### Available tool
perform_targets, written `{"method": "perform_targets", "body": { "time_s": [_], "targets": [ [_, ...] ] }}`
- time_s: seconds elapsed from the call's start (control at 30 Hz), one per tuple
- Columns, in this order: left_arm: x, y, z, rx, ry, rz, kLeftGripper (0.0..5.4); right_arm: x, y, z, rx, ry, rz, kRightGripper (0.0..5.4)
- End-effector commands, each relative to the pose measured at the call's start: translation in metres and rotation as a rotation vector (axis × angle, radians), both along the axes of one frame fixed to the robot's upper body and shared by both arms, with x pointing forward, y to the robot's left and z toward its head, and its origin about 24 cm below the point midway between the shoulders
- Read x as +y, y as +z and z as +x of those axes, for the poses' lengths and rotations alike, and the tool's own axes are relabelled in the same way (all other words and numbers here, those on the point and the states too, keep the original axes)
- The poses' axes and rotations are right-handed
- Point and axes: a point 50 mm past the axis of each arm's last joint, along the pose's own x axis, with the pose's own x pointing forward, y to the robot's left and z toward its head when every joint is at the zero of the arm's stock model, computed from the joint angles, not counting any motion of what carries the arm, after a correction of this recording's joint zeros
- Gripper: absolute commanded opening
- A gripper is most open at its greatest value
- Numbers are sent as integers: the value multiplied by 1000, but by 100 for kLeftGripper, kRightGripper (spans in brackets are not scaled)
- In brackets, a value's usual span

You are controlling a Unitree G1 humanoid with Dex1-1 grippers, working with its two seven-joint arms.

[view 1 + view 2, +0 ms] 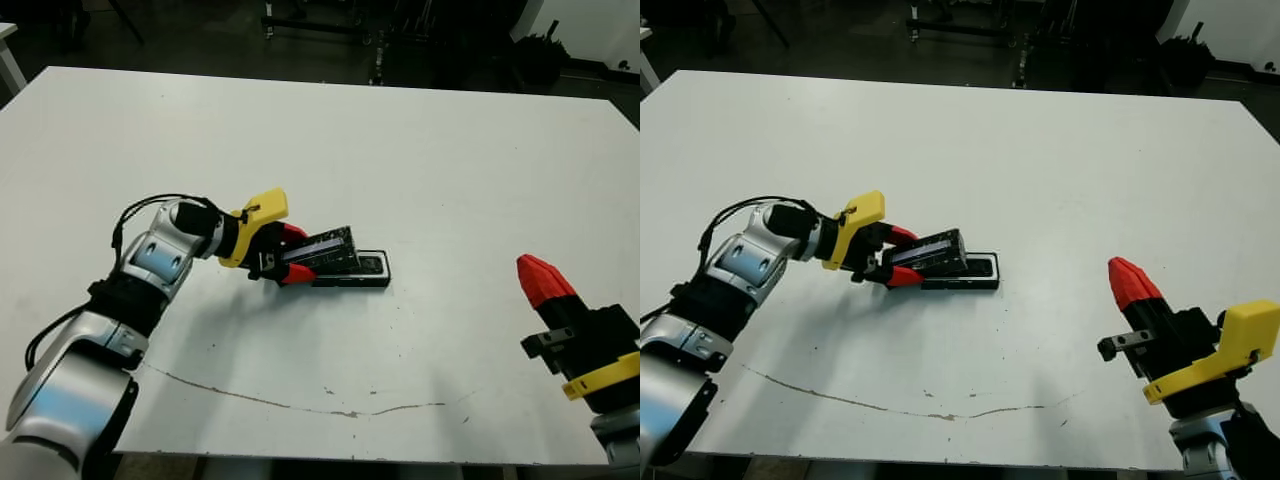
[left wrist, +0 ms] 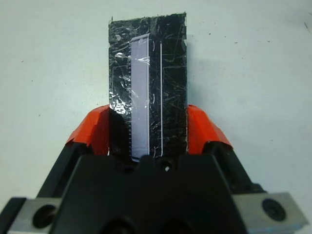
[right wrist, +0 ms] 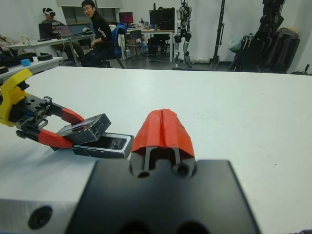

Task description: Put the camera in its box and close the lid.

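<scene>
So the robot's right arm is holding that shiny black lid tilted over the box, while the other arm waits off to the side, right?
Not quite: the left gripper holds the lid, its red fingers on either side, as the left wrist view shows. The lid is tilted over the box, and the right gripper waits aside, fingers together.

Bright, even overhead light; soft shadows

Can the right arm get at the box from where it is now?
Probably yes: bare table lies between the right gripper and the box, though the left gripper holds the lid tilted over its far end.
</scene>
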Motion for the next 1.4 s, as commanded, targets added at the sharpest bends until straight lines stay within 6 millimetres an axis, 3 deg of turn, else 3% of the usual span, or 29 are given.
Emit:
{"method": "perform_targets", "body": {
  "time_s": [0.03,0.37,0.77,1.4],
  "targets": [
    [-14,-26,-11,76,-51,50,313,-1,1,-1,-4,-10,-6,0],
    [-27,-32,-14,104,-68,41,313,-2,0,-2,-8,-8,-3,0],
    [-56,-36,-19,93,-135,-22,309,-3,1,-3,-6,-15,-11,0],
    [-64,-46,-21,64,-168,28,309,-2,0,-4,0,-17,6,0]
  ]
}}
